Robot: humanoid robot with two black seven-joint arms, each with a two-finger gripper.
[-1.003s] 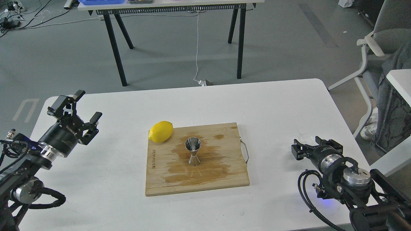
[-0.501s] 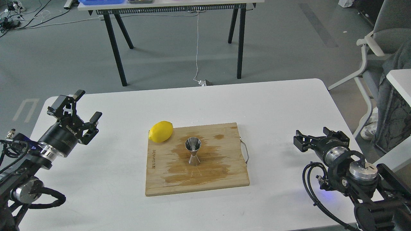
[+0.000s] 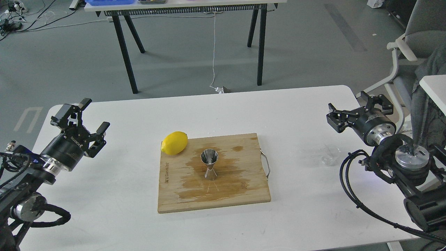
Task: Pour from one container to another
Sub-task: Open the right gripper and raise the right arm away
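Small clear glass cup (image 3: pixel 330 154) sits on white counter (image 3: pixel 299 115), right of steel hourglass jigger (image 3: pixel 209 164) on wet wooden board (image 3: pixel 244 188). Right gripper (image 3: pixel 359 111), left gripper (image 3: pixel 81 122) both wide, empty. Risk: transparent cup misgrasped, tipped.

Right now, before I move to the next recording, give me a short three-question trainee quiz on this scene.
1. True or false: the steel jigger stands upright on the cutting board.
2. What does the right gripper hold? A) the glass cup B) the lemon C) nothing
3. Fill in: the lemon lies at the board's far ____ corner.

Key: 1. True. 2. C: the jaws are open and the glass cup stands alone on the table. 3. Left.
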